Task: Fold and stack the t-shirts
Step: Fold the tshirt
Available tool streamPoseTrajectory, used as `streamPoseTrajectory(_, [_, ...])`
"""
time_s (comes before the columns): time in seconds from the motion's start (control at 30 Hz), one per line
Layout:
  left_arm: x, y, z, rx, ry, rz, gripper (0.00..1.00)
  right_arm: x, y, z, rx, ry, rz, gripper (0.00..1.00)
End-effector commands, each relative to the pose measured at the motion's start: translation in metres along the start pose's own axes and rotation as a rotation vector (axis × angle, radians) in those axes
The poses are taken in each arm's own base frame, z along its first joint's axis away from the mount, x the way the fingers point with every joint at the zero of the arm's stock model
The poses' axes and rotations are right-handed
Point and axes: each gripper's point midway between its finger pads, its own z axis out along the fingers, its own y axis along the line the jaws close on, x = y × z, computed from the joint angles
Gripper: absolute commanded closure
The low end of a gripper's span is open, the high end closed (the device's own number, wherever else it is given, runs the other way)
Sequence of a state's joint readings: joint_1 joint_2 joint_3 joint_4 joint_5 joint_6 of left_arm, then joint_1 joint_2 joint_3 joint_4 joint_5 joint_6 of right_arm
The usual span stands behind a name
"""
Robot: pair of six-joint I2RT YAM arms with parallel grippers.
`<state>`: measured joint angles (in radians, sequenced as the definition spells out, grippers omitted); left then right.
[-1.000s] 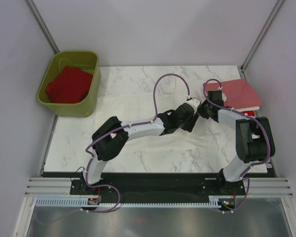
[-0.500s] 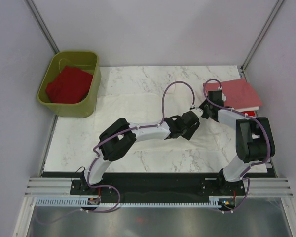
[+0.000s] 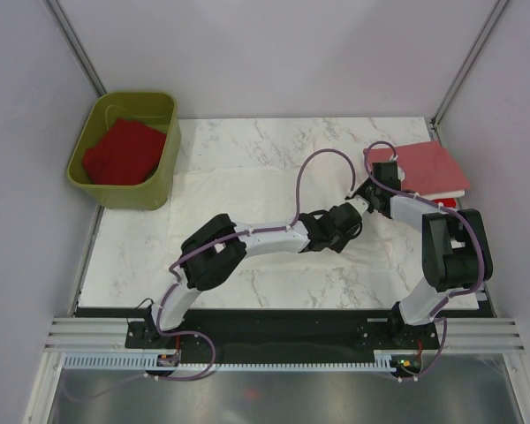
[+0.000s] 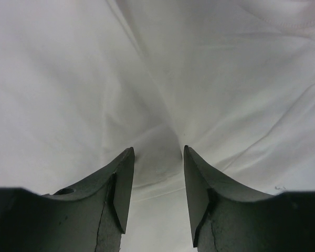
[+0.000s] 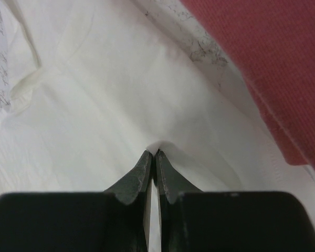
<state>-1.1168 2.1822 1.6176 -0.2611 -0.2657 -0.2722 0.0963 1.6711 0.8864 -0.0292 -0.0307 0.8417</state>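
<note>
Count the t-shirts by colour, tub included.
white t-shirts: 2 (one spread on the table; one edge showing under the pink)
salmon pink t-shirt: 1
red t-shirts: 2 (a bundle in the tub, counted as one; one edge showing under the pink)
Total: 5

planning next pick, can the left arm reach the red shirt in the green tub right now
Probably yes: the tub is open-topped with nothing over the red shirt, and the left gripper is open, though stretched far right over the white shirt.
</note>
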Motion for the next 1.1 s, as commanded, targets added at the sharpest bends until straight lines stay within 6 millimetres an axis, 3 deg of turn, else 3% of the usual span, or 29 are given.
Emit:
streamPoseTrajectory(0.0, [-0.016, -0.001, -0.001, -0.05, -0.041, 0.079, 0.51, -0.006, 0.011, 0.0, -0.038, -0.016, -0.002, 0.87])
streamPoseTrajectory(0.13, [-0.014, 0.004, 0.005, -0.098, -0.019, 0.098, 0.59, -0.007, 0.01, 0.0, -0.034, -0.021, 0.0, 0.87])
streamPoseTrajectory(0.2, [-0.013, 0.007, 0.008, -0.116, -0.007, 0.104, 0.73, -0.007, 0.009, 0.0, -0.033, -0.02, 0.001, 0.87])
streamPoseTrajectory(0.23, [-0.014, 0.007, 0.008, -0.116, -0.007, 0.104, 0.89, -0.008, 0.009, 0.0, -0.033, -0.022, 0.002, 0.87])
streamPoseTrajectory(0.3, [-0.015, 0.008, 0.008, -0.117, -0.007, 0.1, 0.98, -0.009, 0.008, 0.0, -0.034, -0.023, 0.003, 0.87])
streamPoseTrajectory(0.77, [-0.034, 0.04, -0.01, -0.123, -0.041, 0.001, 0.98, -0.012, 0.004, 0.0, -0.028, -0.027, 0.015, 0.87])
streamPoseTrajectory(1.07, [-0.058, 0.07, -0.005, -0.031, -0.075, -0.172, 0.98, -0.011, 0.0, 0.001, -0.019, -0.023, 0.021, 0.87])
